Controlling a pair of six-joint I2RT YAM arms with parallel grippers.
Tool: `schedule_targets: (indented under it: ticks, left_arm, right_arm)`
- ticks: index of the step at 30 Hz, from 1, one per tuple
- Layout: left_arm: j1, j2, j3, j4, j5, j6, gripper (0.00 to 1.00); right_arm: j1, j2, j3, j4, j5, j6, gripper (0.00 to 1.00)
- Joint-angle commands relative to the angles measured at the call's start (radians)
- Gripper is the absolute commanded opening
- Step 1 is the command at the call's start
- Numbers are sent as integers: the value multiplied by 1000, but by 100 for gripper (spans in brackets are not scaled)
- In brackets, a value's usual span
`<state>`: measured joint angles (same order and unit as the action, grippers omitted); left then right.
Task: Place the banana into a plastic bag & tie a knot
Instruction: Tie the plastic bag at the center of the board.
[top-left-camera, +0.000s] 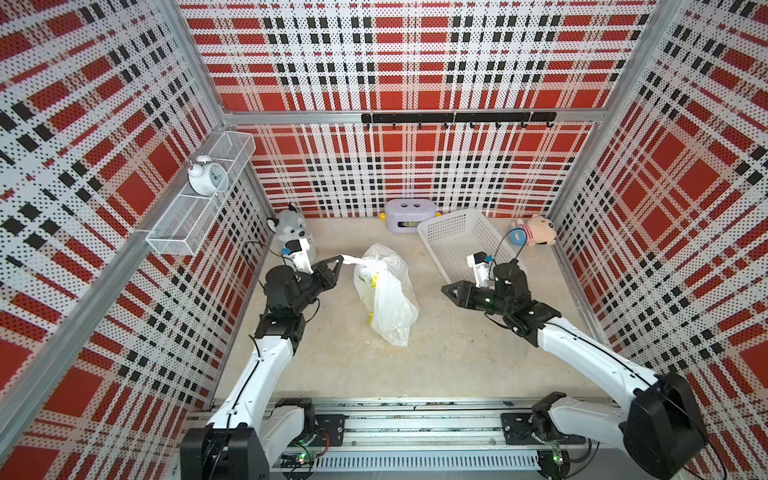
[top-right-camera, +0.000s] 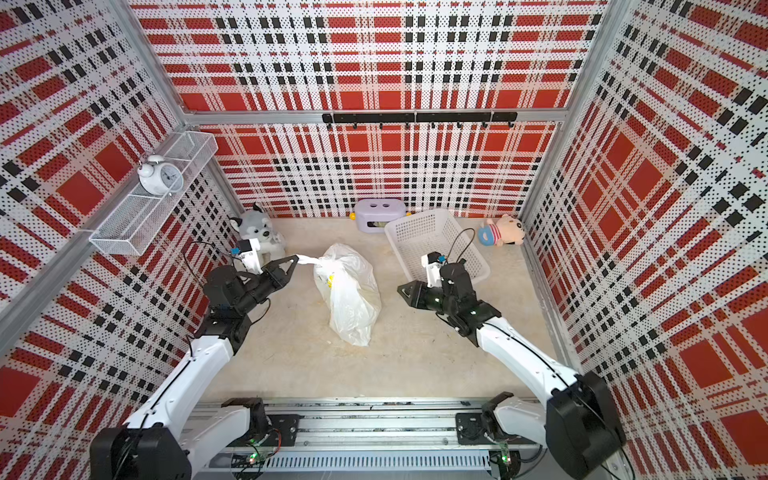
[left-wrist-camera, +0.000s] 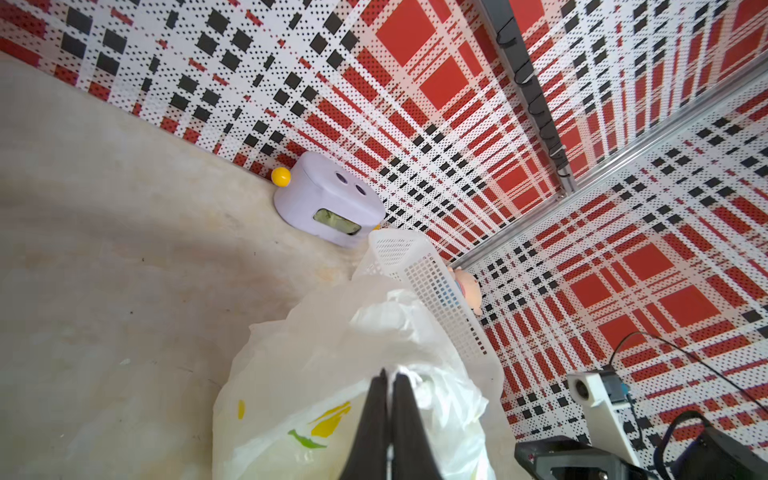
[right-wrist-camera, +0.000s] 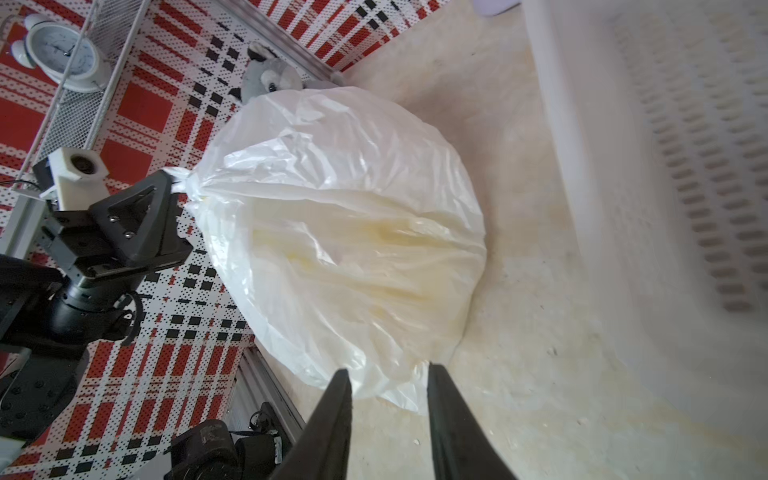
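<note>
The plastic bag (top-left-camera: 390, 295) (top-right-camera: 351, 295) lies bulging on the floor mid-table, white with yellow and green print (left-wrist-camera: 328, 422). Its top is gathered into a twisted white strand (top-left-camera: 353, 261); I cannot tell whether this is the knot. My left gripper (top-left-camera: 341, 259) (top-right-camera: 297, 258) (left-wrist-camera: 390, 374) is shut on that strand at the bag's far left end. The banana is hidden; only a pale yellow tint shows through the film (right-wrist-camera: 374, 232). My right gripper (top-left-camera: 445, 291) (top-right-camera: 401, 289) (right-wrist-camera: 386, 368) is open, apart from the bag on its right, with nothing between its fingers.
A white lattice basket (top-left-camera: 457, 241) stands just behind the right gripper. At the back wall sit a lilac box (top-left-camera: 409, 214), a husky plush (top-left-camera: 289, 226) behind the left arm and a pig plush (top-left-camera: 536, 230). A wire shelf with a clock (top-left-camera: 208, 176) hangs on the left wall.
</note>
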<state>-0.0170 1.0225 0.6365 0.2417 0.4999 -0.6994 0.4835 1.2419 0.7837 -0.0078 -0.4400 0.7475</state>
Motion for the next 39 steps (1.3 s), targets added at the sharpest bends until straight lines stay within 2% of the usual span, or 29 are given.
schedule_targets:
  ticks: [1,6,11,14,16,19,24,27,30,31,33,35,37,39]
  left_arm:
    - [-40,22,-15,-55,-97,37,0]
    - [-113,65,-14,-63,-170,46,0]
    - [-165,108,-20,-66,-208,49,0]
    - [-174,116,-21,-67,-220,49,0]
    - [-179,117,-24,-68,-225,51,0]
    - [-188,120,-24,-69,-230,51,0]
    - [-200,123,-21,-74,-239,53,0]
    - [-202,122,-20,-76,-241,54,0]
    - [-202,122,-17,-76,-244,55,0]
    - [-202,122,-18,-75,-244,55,0]
    - [-203,122,-15,-76,-245,57,0]
    - [-203,123,-10,-76,-245,58,0]
    - [-203,124,-8,-72,-244,60,0]
    - [-202,124,-6,-70,-246,60,0]
  right_arm:
    - [16,142,82,120,-59,-16,37]
    - [71,324,207,150,-129,-43,46]
    - [141,357,221,143,-171,-97,60]
    - [185,342,192,135,-142,-125,69]
    - [219,340,187,110,-81,-156,76]
    - [242,346,192,98,-1,-173,78]
    - [239,348,236,49,103,-219,73]
    - [233,376,269,47,68,-231,60]
    - [233,402,275,94,-25,-217,44]
    - [235,405,267,119,-59,-210,40]
    - [237,402,257,157,-115,-202,44]
    - [241,396,253,164,-140,-203,42]
    - [242,387,250,161,-141,-201,27]
    - [242,390,254,135,-127,-213,19]
